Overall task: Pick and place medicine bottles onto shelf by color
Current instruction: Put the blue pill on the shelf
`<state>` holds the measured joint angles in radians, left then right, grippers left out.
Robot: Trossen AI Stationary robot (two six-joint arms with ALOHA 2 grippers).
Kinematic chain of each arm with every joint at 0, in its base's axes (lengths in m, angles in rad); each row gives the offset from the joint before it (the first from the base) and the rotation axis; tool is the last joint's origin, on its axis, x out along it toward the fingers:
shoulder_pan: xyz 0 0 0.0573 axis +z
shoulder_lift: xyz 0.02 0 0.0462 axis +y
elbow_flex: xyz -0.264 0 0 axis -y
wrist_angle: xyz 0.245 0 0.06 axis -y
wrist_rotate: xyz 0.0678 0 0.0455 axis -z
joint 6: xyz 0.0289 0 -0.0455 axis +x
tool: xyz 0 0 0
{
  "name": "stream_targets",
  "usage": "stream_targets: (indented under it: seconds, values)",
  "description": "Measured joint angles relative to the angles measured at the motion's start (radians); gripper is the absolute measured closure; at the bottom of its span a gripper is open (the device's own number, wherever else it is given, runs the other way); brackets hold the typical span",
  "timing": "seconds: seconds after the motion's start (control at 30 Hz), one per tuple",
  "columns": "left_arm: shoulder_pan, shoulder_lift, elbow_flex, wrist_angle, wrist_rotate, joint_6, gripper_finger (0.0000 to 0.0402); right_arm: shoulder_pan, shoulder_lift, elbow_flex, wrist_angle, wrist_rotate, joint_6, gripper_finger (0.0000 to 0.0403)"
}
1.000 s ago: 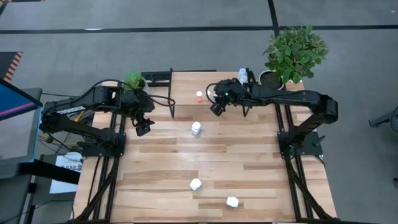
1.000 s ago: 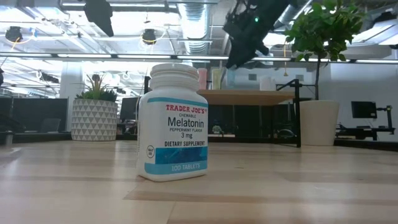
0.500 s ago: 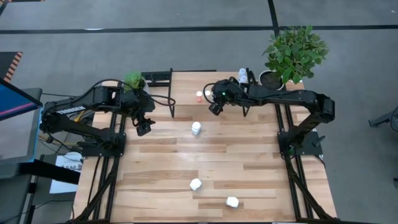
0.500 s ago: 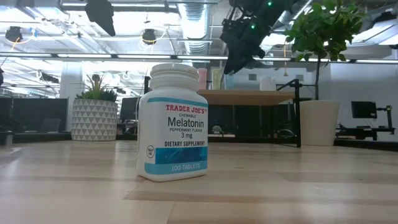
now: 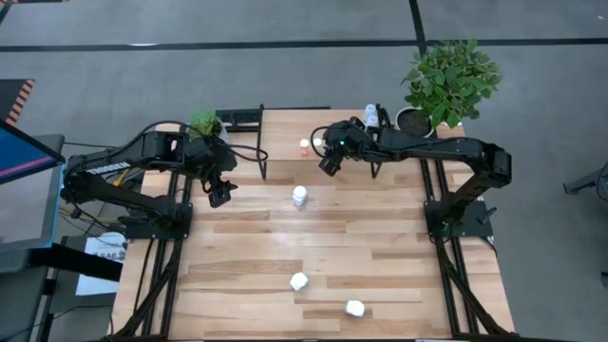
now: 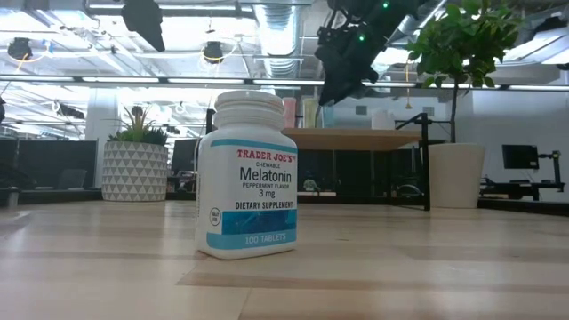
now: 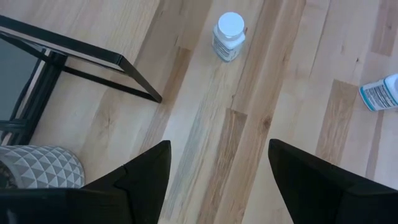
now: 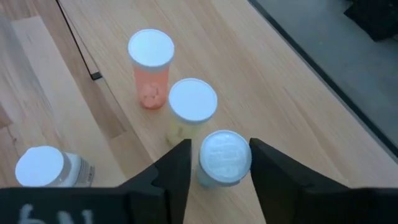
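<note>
The shelf (image 5: 285, 131) stands at the table's far side. On it stand an orange bottle (image 8: 149, 71) and a yellowish white-capped bottle (image 8: 191, 106) in a row. My right gripper (image 8: 219, 168) is above the shelf, part open around a pale-blue bottle (image 8: 225, 155) beside the yellowish one. My left gripper (image 7: 217, 180) is open and empty above the table, by the shelf's left leg (image 7: 81, 59). An upright white bottle (image 5: 299, 196) stands on its base mid-table. Two more white bottles (image 5: 298, 281) (image 5: 354, 308) lie nearer the front edge. My right gripper has the pale-blue bottle's cap end (image 8: 247, 158) between its two fingers, one on each side. The fingers come from above, slanting down. The bottle is upright. I cannot tell whether its base rests on the shelf top.
A small plant in a patterned pot (image 5: 204, 123) stands at the far left beside my left arm. A large potted plant (image 5: 446, 81) stands at the far right. More bottles (image 5: 370, 114) stand at the shelf's far right end. Open tabletop lies in the middle and front.
My right gripper has shifted slightly toward the table's far left over the shelf and tipped its fingertips a little lower, then held still. My left arm has kept still.
</note>
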<state>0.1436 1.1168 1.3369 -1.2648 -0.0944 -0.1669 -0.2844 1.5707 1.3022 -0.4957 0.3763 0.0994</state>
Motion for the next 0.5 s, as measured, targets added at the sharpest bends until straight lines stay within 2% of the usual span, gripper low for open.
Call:
stream_targets:
  seconds: [0.23, 0.5]
  values:
    - [0.0, 0.0, 0.0, 0.0, 0.0, -0.001, 0.0145, 0.0, 0.0, 0.0, 0.006, 0.0, -0.006, 0.0189]
    - [0.0, 0.0, 0.0, 0.0, 0.0, -0.002, 0.0145, -0.001, -0.002, 0.019, -0.031, 0.0, -0.007, 0.0187]
